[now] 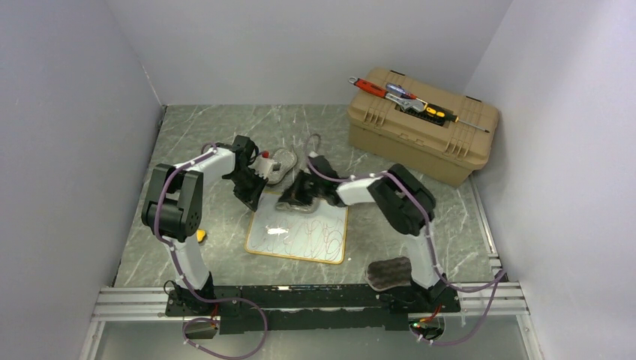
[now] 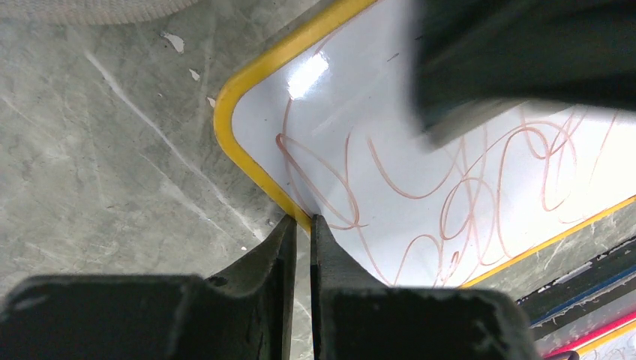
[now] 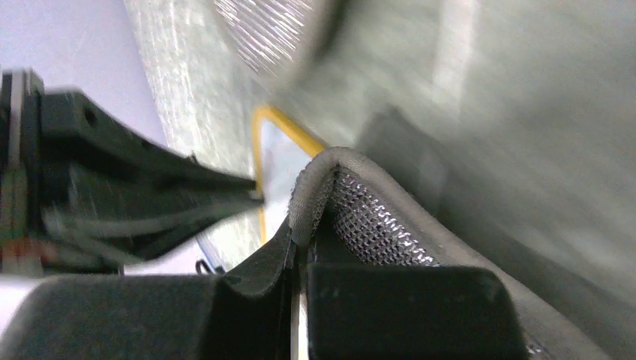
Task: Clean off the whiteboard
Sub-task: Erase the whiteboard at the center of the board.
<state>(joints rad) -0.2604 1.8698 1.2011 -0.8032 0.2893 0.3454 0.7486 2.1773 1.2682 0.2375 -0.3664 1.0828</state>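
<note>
The whiteboard (image 1: 300,232) lies flat on the table, yellow-framed, with thin reddish scribbles over it; it also shows in the left wrist view (image 2: 450,150). My left gripper (image 1: 251,196) is shut, its tips (image 2: 300,222) down on the frame at the board's far left edge. My right gripper (image 1: 306,189) is shut on a grey mesh cloth (image 3: 375,217), which rests on the board's far edge (image 1: 295,202). In the left wrist view the right gripper with the cloth is a dark blur (image 2: 525,60) over the board. The right wrist view shows the board's yellow corner (image 3: 281,154).
A tan toolbox (image 1: 420,135) with a red-handled tool and a screwdriver on its lid stands at the back right. A grey mesh pouch (image 1: 281,161) lies just behind the board. A dark pad (image 1: 388,271) lies by the right arm's base.
</note>
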